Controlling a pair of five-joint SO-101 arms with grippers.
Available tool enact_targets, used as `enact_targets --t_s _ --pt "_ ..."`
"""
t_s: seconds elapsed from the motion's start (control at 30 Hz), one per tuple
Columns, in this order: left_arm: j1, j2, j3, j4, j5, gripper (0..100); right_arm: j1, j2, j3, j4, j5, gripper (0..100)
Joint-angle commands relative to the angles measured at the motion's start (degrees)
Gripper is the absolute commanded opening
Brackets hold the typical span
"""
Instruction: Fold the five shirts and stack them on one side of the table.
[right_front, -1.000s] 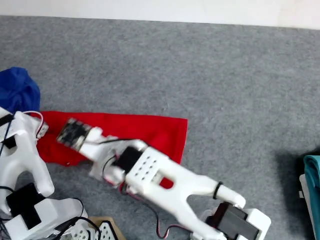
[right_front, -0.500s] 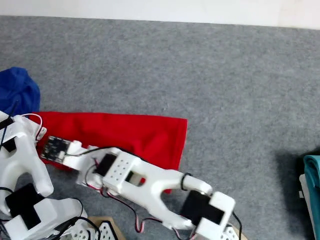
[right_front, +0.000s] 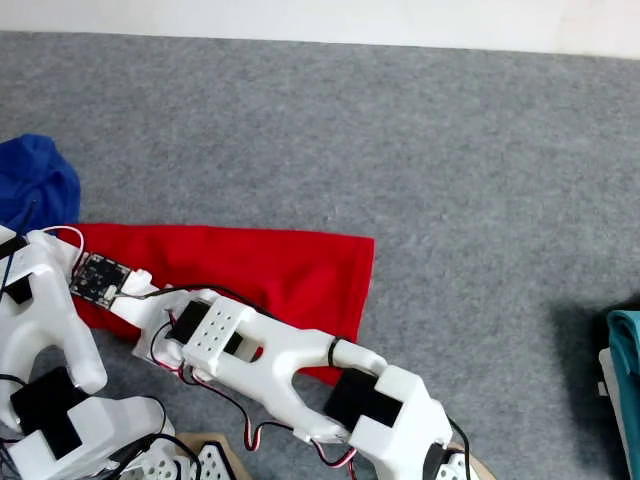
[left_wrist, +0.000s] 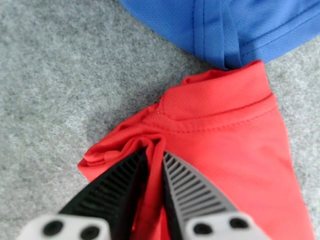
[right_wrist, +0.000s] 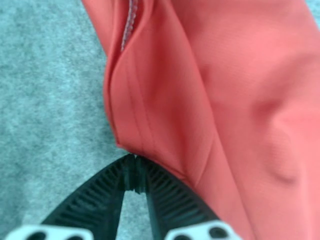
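Shirt, red, lies as a long folded strip on the left half of the table, nearer the front edge than the back. One short end points at the table's middle. The other sits close to the left edge, just beside a bunched blue shirt. In the left wrist view the two cloths touch, the red corner overlapping the blue one.

Left arm stands at the front left corner. Left claw is closed on the red shirt. Both ribbed fingers are pressed together, with a ridge of red cloth pinched between them. The cloth wrinkles up around the tips at that end of the strip.

Right arm reaches from the front edge across the strip's near side toward the left edge. Its wrist is over the same end of the shirt, next to the left arm. Right claw is also closed. Its tips meet on the very hem, where a folded seam comes down to them, and bare grey table shows on the far side of the seam.

Teal shirt shows at the right edge, well apart from the others.
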Motion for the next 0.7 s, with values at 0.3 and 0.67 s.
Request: enact_targets --t_s 0.3,0.67 --pt "-0.66 -0.31 -0.31 -0.79 0.53 3 -6.81 -3.65 -2.77 6.29 -4.13 0.8" --pt "-0.66 -0.31 -0.22 -0.62 0.62 3 -0.13 0.22 -2.68 -5.67 -4.66 0.8"
